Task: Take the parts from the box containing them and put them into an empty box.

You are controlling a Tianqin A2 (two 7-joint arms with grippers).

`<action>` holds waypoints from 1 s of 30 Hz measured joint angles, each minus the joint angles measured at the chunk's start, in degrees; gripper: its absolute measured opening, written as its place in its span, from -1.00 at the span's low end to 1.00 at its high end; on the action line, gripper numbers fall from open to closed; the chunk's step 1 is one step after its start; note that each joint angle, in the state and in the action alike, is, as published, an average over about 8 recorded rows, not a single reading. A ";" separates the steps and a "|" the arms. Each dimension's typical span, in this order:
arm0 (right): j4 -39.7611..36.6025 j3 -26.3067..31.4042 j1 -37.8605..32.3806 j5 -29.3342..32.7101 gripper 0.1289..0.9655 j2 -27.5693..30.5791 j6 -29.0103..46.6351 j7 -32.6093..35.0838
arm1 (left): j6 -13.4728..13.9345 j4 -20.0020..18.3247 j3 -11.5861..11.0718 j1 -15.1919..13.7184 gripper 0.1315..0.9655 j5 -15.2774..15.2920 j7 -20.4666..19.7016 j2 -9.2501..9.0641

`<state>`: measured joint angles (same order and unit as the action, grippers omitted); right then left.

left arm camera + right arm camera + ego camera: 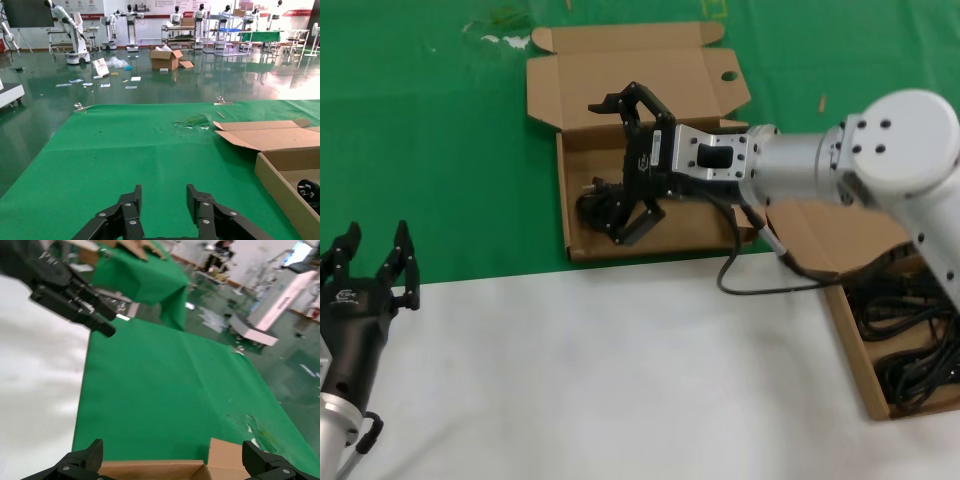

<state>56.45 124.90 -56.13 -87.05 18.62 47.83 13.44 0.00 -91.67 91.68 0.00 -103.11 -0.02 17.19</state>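
Centre frame, your right gripper (625, 165) spreads its fingers wide, empty, over the holed brown cardboard box (582, 245); a black looped cable bundle (595, 207) lies beside the lower fingertips. Your left gripper (372, 262) waits lower left, slightly open.

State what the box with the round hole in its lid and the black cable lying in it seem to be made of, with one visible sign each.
The box with the round hole: brown corrugated cardboard, matte, by its folded flaps and raw cut edges. The black cable: probably rubber or plastic sheathing, by its dark, flexible coil; the open right gripper hides part of it.
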 joint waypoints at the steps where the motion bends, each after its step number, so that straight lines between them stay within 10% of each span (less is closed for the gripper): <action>1: 0.55 -0.52 0.88 -0.25 0.95 -0.02 -0.75 -0.21 | 0.00 0.00 0.00 0.00 -0.56 0.00 0.00 0.00; 30: 16.54 -15.58 26.36 -7.54 1.00 -0.67 -22.42 -6.30 | 0.00 0.00 0.00 0.00 0.71 -0.01 0.02 0.00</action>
<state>72.98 109.31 -29.77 -94.59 17.95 25.41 7.14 0.00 -91.67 91.68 0.00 -103.12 0.01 17.19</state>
